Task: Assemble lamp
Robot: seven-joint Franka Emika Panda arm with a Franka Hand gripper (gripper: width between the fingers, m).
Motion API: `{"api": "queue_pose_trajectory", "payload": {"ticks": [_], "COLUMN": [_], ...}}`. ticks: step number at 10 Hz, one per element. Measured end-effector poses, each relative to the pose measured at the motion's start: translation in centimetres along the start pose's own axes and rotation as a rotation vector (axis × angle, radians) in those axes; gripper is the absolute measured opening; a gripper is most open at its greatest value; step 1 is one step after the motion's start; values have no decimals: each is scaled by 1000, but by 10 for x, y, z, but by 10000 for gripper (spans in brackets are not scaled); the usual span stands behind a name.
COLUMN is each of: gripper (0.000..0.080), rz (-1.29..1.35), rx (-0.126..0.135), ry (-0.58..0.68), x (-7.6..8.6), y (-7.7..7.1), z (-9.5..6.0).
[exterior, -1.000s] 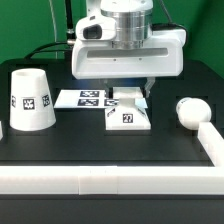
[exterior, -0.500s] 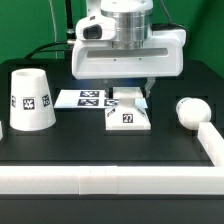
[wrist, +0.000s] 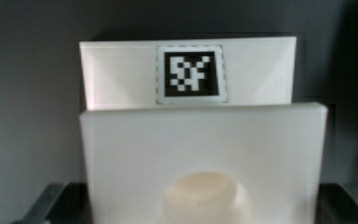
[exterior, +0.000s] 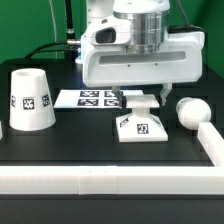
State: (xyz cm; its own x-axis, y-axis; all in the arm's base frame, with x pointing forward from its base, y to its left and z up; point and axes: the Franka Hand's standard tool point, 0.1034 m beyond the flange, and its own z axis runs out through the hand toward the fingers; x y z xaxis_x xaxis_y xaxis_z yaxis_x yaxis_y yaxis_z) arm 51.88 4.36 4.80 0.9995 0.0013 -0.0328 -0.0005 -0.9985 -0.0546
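Gripper (exterior: 141, 100) tight on the left and right sides of the base's flat square top, bulb (exterior: 189, 111) near.

Your black table (exterior: 80, 150) has a white rail (exterior: 100, 182) along its near edge and right side. The lamp shade (exterior: 30, 100) stands at the left, wide end down. The marker board (exterior: 88, 98) lies flat just right of it. The lamp base (exterior: 141, 128) is right of centre; it rests flat. The bulb (exterior: 190, 111) lies further right, near the rail.

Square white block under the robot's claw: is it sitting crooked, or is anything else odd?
No, the base sits square in the gripper. Only the bulb seems tipped on its side; nothing looks damaged.
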Motion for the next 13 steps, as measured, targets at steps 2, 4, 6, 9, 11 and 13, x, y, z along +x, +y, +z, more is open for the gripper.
{"api": "queue_pose_trajectory", "payload": {"ticks": [2, 4, 6, 9, 11, 13], "gripper": [534, 534, 534, 534, 534, 611], "rz": [-10, -1, 33, 44, 43, 41], "rx": [8, 16, 25, 27, 26, 27], "ry": [40, 62, 96, 77, 72, 72], "x": [40, 73, 103, 117, 117, 117], "y": [-9, -23, -36, -46, -46, -46], "z": [-1, -2, -3, -4, -4, -4]}}
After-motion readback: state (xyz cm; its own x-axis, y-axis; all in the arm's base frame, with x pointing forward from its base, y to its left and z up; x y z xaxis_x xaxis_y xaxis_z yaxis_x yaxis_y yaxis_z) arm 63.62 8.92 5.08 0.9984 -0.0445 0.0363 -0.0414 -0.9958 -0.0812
